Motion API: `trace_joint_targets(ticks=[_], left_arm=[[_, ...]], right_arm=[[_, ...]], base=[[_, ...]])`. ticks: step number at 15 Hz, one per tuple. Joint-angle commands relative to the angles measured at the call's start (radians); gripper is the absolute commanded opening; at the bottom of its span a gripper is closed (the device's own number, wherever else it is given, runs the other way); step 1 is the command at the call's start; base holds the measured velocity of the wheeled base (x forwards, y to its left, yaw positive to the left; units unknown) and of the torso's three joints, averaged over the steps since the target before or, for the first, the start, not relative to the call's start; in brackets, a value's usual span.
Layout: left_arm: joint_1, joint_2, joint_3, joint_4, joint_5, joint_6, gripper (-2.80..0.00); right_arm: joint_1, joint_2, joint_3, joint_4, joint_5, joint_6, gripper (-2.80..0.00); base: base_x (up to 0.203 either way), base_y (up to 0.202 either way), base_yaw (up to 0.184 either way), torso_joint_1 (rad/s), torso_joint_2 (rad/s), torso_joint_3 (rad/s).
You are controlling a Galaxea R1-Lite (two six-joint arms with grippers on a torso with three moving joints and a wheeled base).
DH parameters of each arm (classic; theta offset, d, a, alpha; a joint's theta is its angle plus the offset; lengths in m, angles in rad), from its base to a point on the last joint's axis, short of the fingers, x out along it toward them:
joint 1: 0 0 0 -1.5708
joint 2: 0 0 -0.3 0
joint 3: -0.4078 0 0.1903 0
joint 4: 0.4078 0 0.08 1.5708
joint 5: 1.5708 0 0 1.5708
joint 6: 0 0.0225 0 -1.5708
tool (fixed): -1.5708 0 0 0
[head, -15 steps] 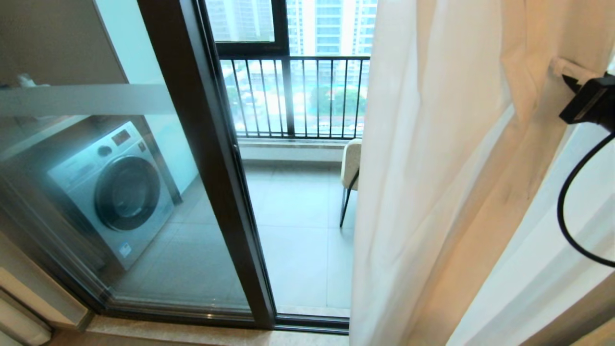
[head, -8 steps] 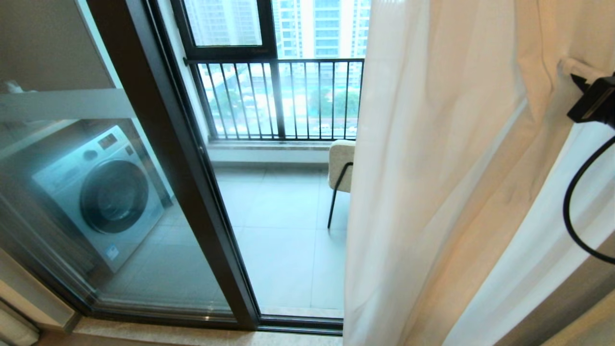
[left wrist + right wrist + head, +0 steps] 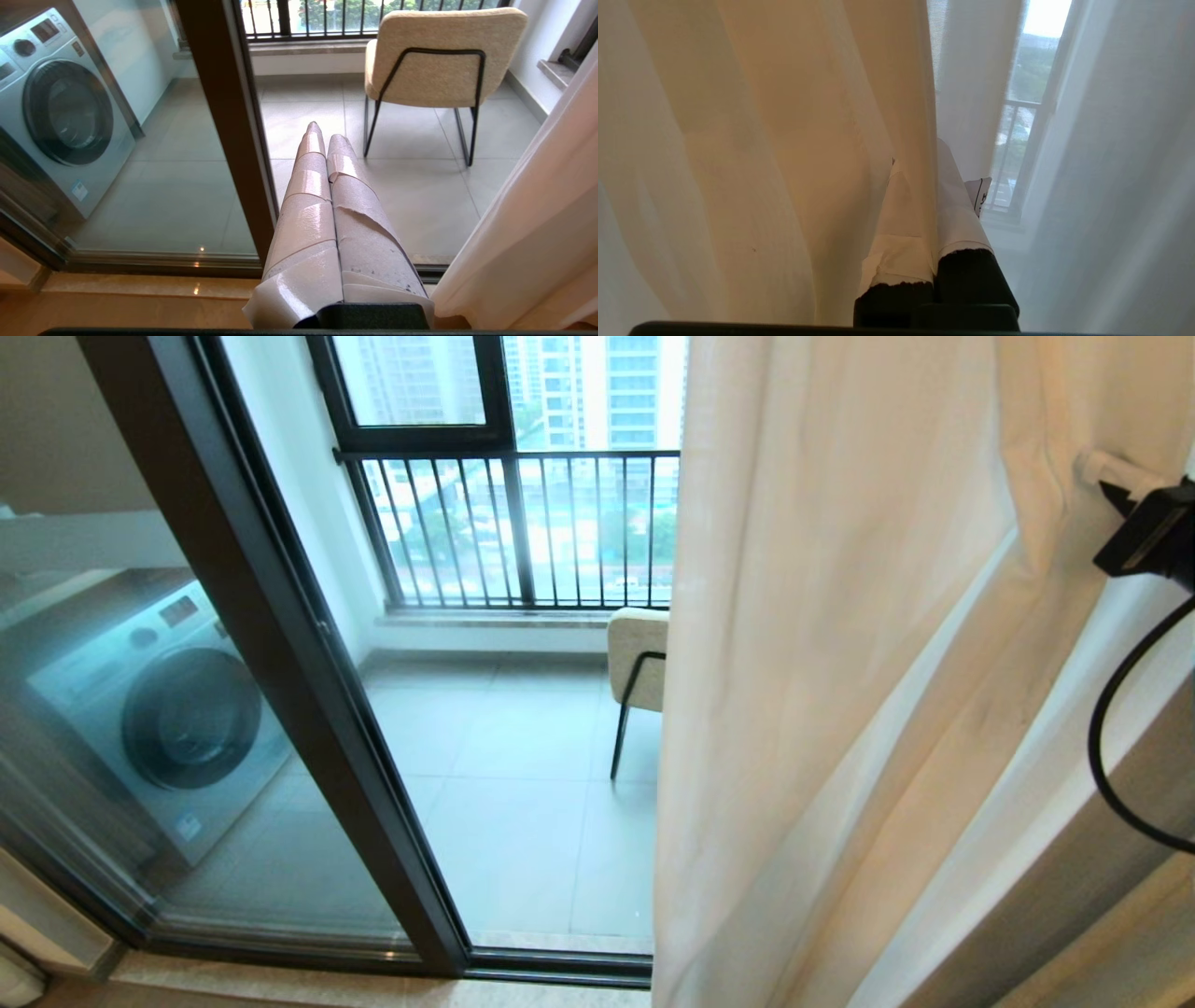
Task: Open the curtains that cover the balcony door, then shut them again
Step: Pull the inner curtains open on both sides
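Head view first: we see the sheer white curtains with cream-beige hemmed edges (image 3: 840,691) hanging in long folds, gathered so that their leading edge stands beside the beige upholstered chair on thin black metal legs (image 3: 637,663), leaving the tall glass balcony door in its black-brown metal frame (image 3: 280,644) uncovered. Our right gripper (image 3: 1106,471), its fingers wrapped in pale tape, is pressed into the curtain fabric high up; in the right wrist view its two fingers (image 3: 957,205) are clamped together with a cream hem of the curtains (image 3: 784,140) pinched between them. A black cable (image 3: 1111,747) loops down beside the curtains from that wrist.

In the left wrist view, our left gripper (image 3: 324,137) is closed on nothing, its taped fingers together and pointing toward the chair (image 3: 444,56), apart from the curtains (image 3: 537,224) and from the door frame (image 3: 224,121).

Beyond the door frame, on the side away from the curtains, a silver front-loading washing machine with a dark round door (image 3: 159,709) stands behind the pane with the frosted horizontal band. It bears a small sticker we cannot read. A small printed tag shows by the right fingers, also unreadable.

Grey floor tiles (image 3: 523,803) cover the balcony behind the door, ending at a black-barred railing window (image 3: 513,523), with tall apartment towers outside.
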Motion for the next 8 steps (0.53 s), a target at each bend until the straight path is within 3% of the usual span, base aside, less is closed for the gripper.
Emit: trace_joint_targets(ticks=[1, 6, 8], left_arm=[[0.000, 0.001, 0.000, 0.000, -0.001, 0.001, -2.80], [0.000, 0.001, 0.000, 0.000, -0.001, 0.002, -2.80], [0.000, 0.001, 0.000, 0.001, -0.001, 0.001, -2.80]], right_arm=[[0.001, -0.002, -0.001, -0.006, 0.001, 0.000, -2.80], [0.001, -0.009, 0.000, -0.004, 0.001, 0.000, -2.80], [0.001, -0.010, 0.000, -0.004, 0.001, 0.000, -2.80]], base=[[0.000, -0.186, 0.001, 0.002, 0.00, 0.005], [0.000, -0.188, -0.001, 0.001, 0.00, 0.004], [0.000, -0.119, 0.000, 0.003, 0.00, 0.002]])
